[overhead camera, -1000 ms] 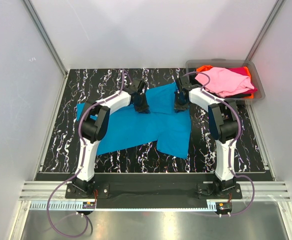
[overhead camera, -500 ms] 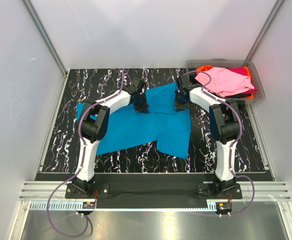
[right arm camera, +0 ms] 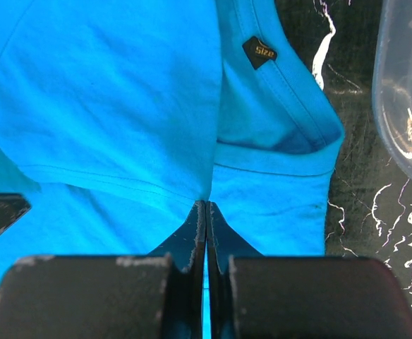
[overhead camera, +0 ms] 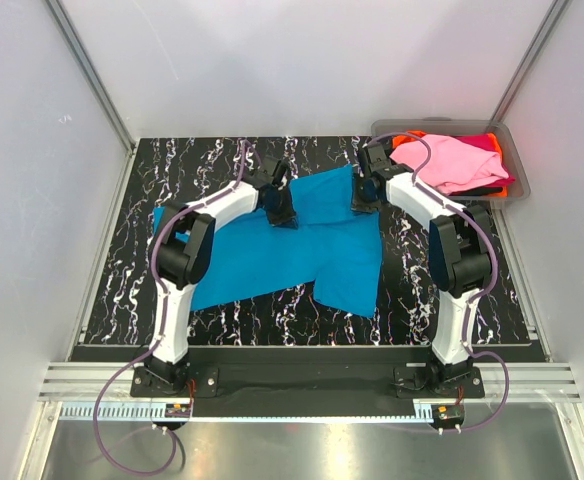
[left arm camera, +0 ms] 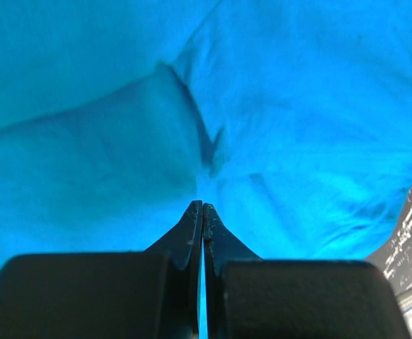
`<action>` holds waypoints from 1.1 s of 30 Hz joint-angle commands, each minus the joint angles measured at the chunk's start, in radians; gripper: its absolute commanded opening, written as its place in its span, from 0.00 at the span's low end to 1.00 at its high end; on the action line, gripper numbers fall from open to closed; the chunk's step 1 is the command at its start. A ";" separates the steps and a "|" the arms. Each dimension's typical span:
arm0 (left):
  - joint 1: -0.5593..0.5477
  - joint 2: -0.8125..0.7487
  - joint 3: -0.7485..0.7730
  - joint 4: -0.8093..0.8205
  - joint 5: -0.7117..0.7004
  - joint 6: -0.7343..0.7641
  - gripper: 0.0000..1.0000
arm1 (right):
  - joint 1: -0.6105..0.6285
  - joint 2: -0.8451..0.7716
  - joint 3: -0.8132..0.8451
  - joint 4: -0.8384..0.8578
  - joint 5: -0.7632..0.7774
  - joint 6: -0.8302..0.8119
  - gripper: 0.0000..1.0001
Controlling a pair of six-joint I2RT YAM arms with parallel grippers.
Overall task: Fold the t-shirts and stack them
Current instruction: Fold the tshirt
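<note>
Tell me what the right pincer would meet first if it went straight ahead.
The soft turquoise-blue cotton t-shirt: the right pincer, shut, touches its folded edge, probably pinching it.

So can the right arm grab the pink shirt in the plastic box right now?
Probably not right away. The right pincer is shut on the bright turquoise t-shirt. The light pink t-shirt lies uncovered on top in the clear grey plastic bin close by, so once it lets go, it likely can.

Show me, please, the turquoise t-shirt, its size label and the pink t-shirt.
turquoise t-shirt (overhead camera: 272, 255): top external view, middle of its body.
size label (right arm camera: 259, 51): right wrist view, centre of the tag.
pink t-shirt (overhead camera: 452, 165): top external view, its crumpled middle.
</note>
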 commanded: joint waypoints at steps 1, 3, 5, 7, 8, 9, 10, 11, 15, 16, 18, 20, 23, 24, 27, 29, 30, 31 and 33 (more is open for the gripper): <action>0.002 -0.094 -0.009 0.016 0.033 -0.003 0.00 | 0.007 -0.050 -0.011 0.001 0.003 -0.011 0.00; 0.002 -0.097 -0.014 0.021 0.030 0.006 0.14 | 0.007 -0.055 -0.014 -0.001 0.007 -0.014 0.00; 0.002 -0.088 -0.009 0.030 0.022 0.020 0.26 | 0.007 -0.053 -0.017 0.001 0.009 -0.017 0.00; 0.003 -0.053 0.017 0.033 0.040 0.026 0.36 | 0.007 -0.049 -0.018 -0.001 0.004 -0.020 0.00; 0.002 -0.040 0.028 0.032 0.047 0.028 0.38 | 0.007 -0.047 -0.020 -0.001 0.003 -0.020 0.00; 0.002 -0.025 0.037 0.032 0.053 0.028 0.40 | 0.007 -0.046 -0.021 0.001 0.001 -0.020 0.00; 0.003 -0.005 0.055 0.032 0.056 0.026 0.42 | 0.007 -0.044 -0.021 -0.001 0.001 -0.023 0.00; 0.003 0.006 0.063 0.038 0.059 0.020 0.42 | 0.007 -0.043 -0.023 0.001 0.000 -0.022 0.00; 0.003 0.055 0.120 0.042 0.067 0.026 0.42 | 0.007 -0.038 -0.029 -0.001 -0.013 -0.025 0.00; 0.002 0.064 0.138 0.045 0.061 0.029 0.42 | 0.008 -0.036 -0.029 0.001 -0.013 -0.025 0.00; 0.002 0.087 0.158 0.042 0.065 0.029 0.41 | 0.007 -0.033 -0.029 -0.001 -0.014 -0.026 0.00; 0.005 0.096 0.164 0.038 0.067 0.011 0.41 | 0.007 -0.032 -0.025 -0.001 -0.017 -0.026 0.00; 0.003 0.096 0.153 0.039 0.063 -0.006 0.41 | 0.007 -0.029 -0.017 0.001 -0.020 -0.029 0.00; 0.002 0.101 0.155 0.039 0.068 -0.008 0.41 | 0.005 -0.024 -0.015 0.001 -0.022 -0.031 0.00; 0.003 0.100 0.158 0.039 0.068 -0.008 0.31 | 0.007 -0.020 -0.012 0.001 -0.020 -0.031 0.00; 0.002 0.095 0.157 0.039 0.065 -0.009 0.24 | 0.007 -0.020 -0.009 0.001 -0.017 -0.034 0.00; 0.002 0.090 0.160 0.039 0.064 -0.009 0.15 | 0.007 -0.018 -0.009 -0.001 -0.013 -0.037 0.00; 0.003 0.086 0.158 0.041 0.068 -0.009 0.10 | 0.007 -0.018 -0.009 0.001 -0.010 -0.039 0.00; 0.005 0.077 0.152 0.038 0.079 -0.014 0.00 | 0.005 -0.020 -0.005 -0.002 0.000 -0.046 0.00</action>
